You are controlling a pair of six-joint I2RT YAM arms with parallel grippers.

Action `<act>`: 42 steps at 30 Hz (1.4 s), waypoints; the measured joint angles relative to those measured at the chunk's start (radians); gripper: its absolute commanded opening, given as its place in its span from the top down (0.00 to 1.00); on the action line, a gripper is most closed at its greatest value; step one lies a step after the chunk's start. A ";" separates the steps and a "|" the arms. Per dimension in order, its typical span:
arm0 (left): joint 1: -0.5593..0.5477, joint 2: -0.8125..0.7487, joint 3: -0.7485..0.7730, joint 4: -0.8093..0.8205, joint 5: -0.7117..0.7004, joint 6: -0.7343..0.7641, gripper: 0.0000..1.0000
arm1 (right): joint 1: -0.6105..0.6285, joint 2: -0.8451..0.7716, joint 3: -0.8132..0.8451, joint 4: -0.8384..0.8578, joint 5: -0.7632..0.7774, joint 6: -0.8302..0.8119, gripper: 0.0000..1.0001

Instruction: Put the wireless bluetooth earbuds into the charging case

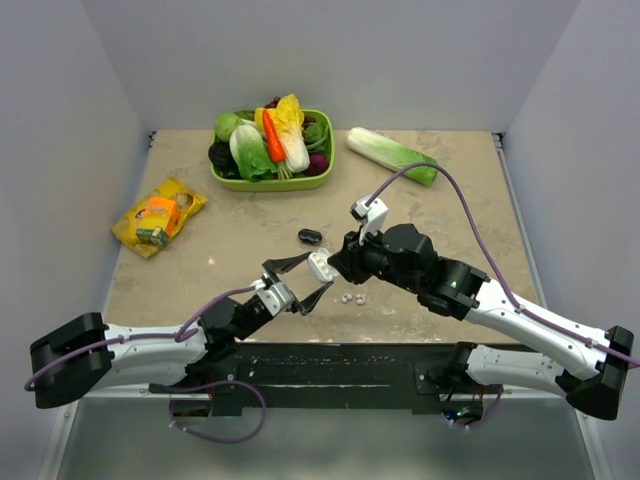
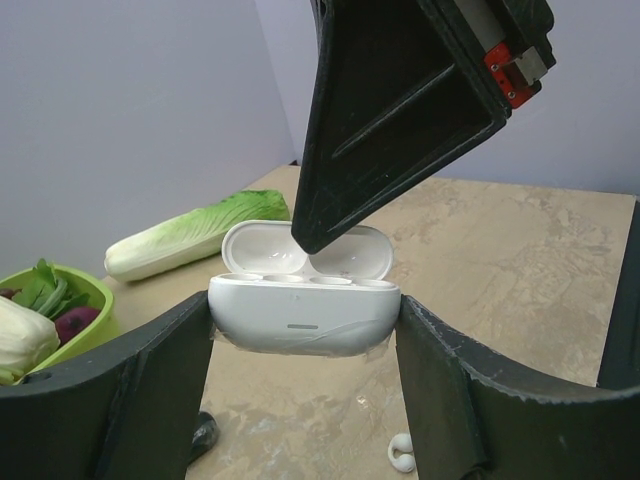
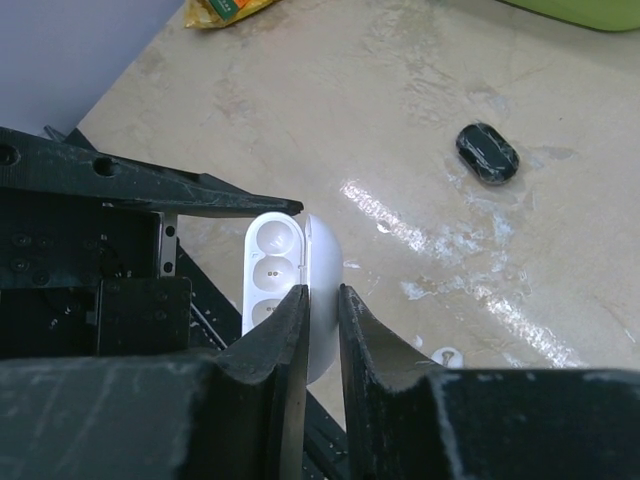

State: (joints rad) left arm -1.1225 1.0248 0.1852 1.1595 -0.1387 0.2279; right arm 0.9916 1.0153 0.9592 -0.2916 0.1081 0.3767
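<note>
With the case (image 2: 300, 305) clamped wide in the left gripper (image 2: 305, 325) and its lid (image 2: 262, 248) pinched narrowly by the right gripper (image 3: 322, 295), the lid should be eased fully open gently, never twisted.

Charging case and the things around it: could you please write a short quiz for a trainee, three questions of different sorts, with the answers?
1. True or false: the lid of the case is closed.
2. Which hand holds the case by its lower half? A) left hand B) right hand C) neither
3. Where do the two earbuds lie?

Key
1. False: the lid stands open and both slots are empty.
2. A. The right hand's fingers are at the lid only.
3. On the table beside the case, not yet in it.
</note>
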 measured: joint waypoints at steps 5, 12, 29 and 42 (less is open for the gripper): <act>0.000 0.013 0.000 0.019 -0.009 0.000 1.00 | -0.005 0.011 0.000 0.000 0.001 -0.011 1.00; -0.007 0.028 0.000 0.032 -0.046 -0.019 0.77 | -0.006 0.014 0.002 -0.003 0.004 -0.046 1.00; -0.019 0.111 0.047 0.052 -0.087 -0.071 0.26 | -0.008 0.009 0.042 -0.080 0.032 -0.121 1.00; -0.010 0.153 0.053 0.004 -0.186 -0.087 0.00 | -0.010 -0.040 0.082 -0.091 0.031 -0.132 1.00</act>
State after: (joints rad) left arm -1.1328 1.1782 0.2386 1.1637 -0.3248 0.1413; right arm 0.9813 0.9749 1.0416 -0.3824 0.1390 0.2447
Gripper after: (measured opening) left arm 0.995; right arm 0.030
